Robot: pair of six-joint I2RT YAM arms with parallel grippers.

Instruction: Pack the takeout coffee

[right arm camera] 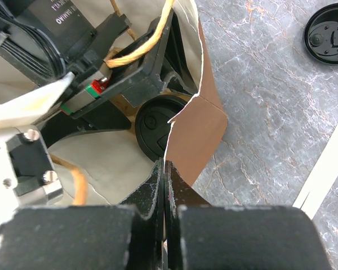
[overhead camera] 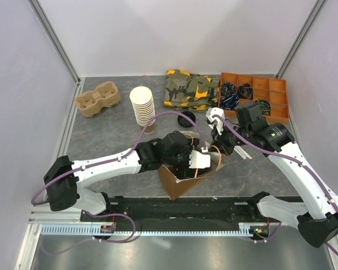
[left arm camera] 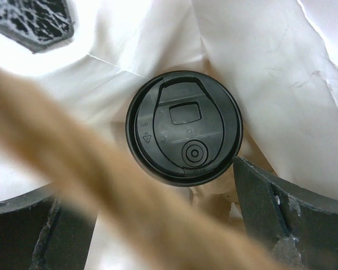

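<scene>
Nearest the arm bases, the brown paper bag (overhead camera: 172, 183) sat open on the table (overhead camera: 112, 135), and it hid most of what mattered. From above we could not see the takeout coffee (left arm camera: 184, 128) at all, because the left gripper (overhead camera: 200, 161) and its wrist filled the bag's mouth. Only the wrist cameras showed it, deep inside the bag against the pale lining, its lid facing the mouth. Even there we saw just the black lid; the cup beneath was hidden. A blurred twine handle (left arm camera: 73, 169) crossed the left wrist view and covered the lid's lower-left rim.

The left gripper was spread wide, one finger to each side of the lid, holding nothing. The finger at the right of that view (left arm camera: 287, 219) came very near the lid's rim, and we could not tell whether it touched. The other finger was mostly cut off at the lower corner.

The right gripper (right arm camera: 164, 177) was pinched fully together on the bag's torn upper edge, just beside the coffee.

Farther out on the table lay a white strip (right arm camera: 327, 169), cut off by the frame, and a loose black lid (overhead camera: 186, 119). Beyond them stood a stack of lidless paper cups (overhead camera: 142, 107), a pulp cup carrier (overhead camera: 97, 98), a folded camouflage cloth (overhead camera: 191, 89) and an orange compartment tray (overhead camera: 277, 87), whose small dark contents we could not make out.
</scene>
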